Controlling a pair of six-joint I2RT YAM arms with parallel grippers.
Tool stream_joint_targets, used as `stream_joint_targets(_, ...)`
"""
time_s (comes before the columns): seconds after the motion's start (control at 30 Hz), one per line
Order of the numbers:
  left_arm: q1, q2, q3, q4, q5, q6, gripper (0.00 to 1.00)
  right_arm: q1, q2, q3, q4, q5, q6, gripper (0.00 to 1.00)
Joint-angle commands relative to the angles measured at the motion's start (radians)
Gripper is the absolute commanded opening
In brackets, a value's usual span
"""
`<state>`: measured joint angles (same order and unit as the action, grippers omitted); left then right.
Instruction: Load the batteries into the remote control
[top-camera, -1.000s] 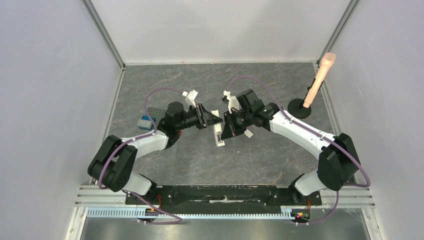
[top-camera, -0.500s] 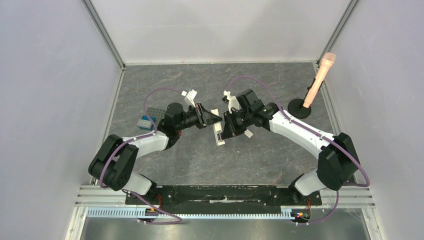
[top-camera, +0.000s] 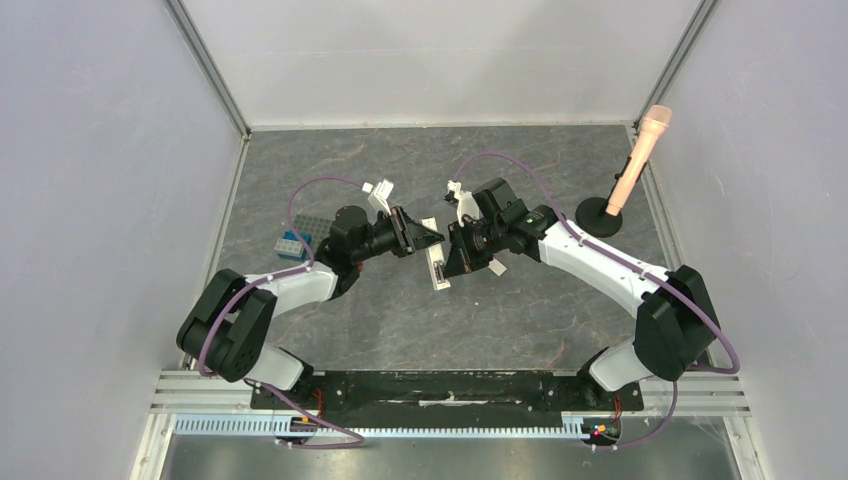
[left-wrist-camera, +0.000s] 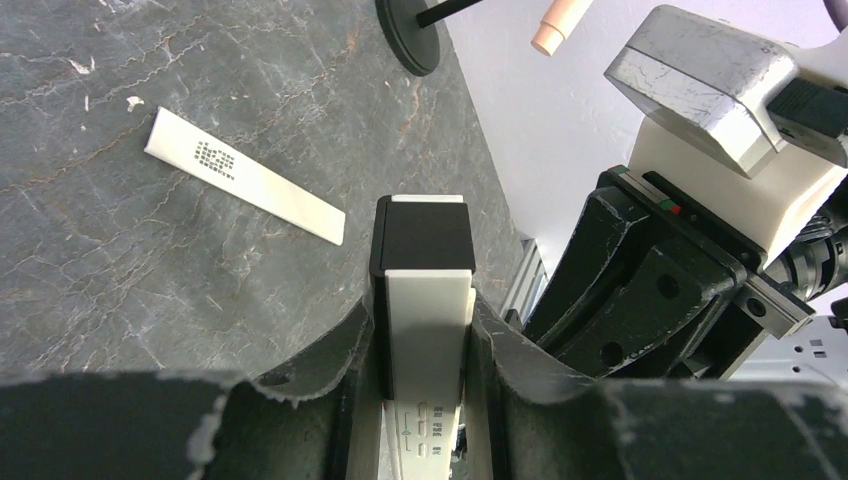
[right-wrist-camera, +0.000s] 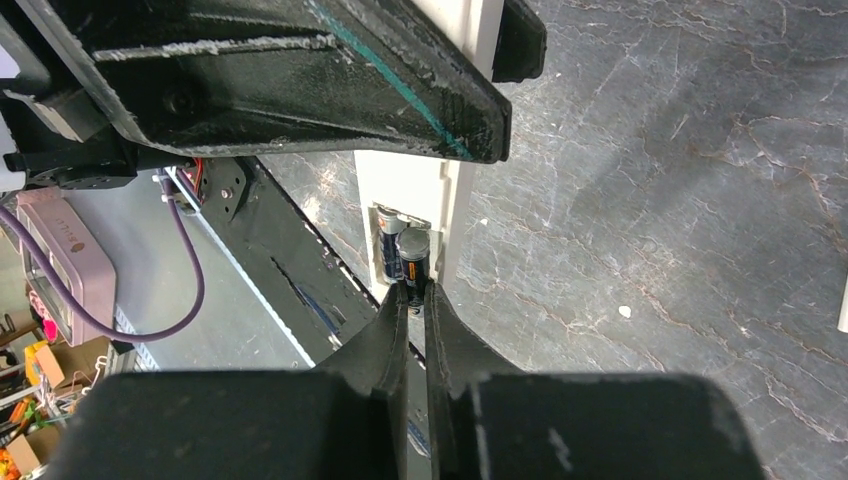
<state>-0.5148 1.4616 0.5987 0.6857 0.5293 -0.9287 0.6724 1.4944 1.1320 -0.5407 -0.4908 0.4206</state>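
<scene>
The left hand (left-wrist-camera: 420, 345), slightly open, clamped the remote control (left-wrist-camera: 428, 300) off the counter (left-wrist-camera: 150, 260). The right hand (right-wrist-camera: 415, 300), nearly closed, pinched the second battery (right-wrist-camera: 415, 256) in its open bay; it was best pressed straight down, level beside the first battery (right-wrist-camera: 389, 250).

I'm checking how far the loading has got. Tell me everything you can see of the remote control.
The remote control is a slim, white, plastic-looking bar with a black section at one end. The left gripper clamps its long sides. Near the other end its bay lies open with two batteries inside, and the right gripper, nearly closed, seems to pinch one.
</scene>
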Motion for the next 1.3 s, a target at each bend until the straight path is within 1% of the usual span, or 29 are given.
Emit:
stream_joint_targets(0.0,-0.006,-0.031,0.008,0.037,-0.035,0.054,0.02,0.007,0.005,0.040,-0.016,-0.035,0.012,0.02)
stream_joint_targets(0.17,-0.005,-0.041,0.007,0.027,-0.041,0.096,0.02,0.003,0.015,0.038,-0.018,-0.067,0.025,0.01)
stream_joint_targets(0.3,-0.005,-0.043,0.005,0.021,-0.047,0.111,0.02,-0.003,0.020,0.040,-0.027,-0.065,0.026,0.00)
stream_joint_targets(0.7,-0.006,-0.035,-0.002,0.034,-0.005,0.105,0.02,-0.016,0.043,0.059,-0.025,-0.011,0.044,0.00)
stream_joint_targets(1.1,-0.013,-0.017,0.001,0.079,0.016,0.039,0.02,-0.016,0.097,0.098,-0.021,-0.006,0.041,0.00)
stream_joint_targets(1.27,-0.013,-0.010,0.010,0.084,0.009,-0.023,0.02,-0.016,0.099,0.106,-0.005,0.035,0.053,0.04)
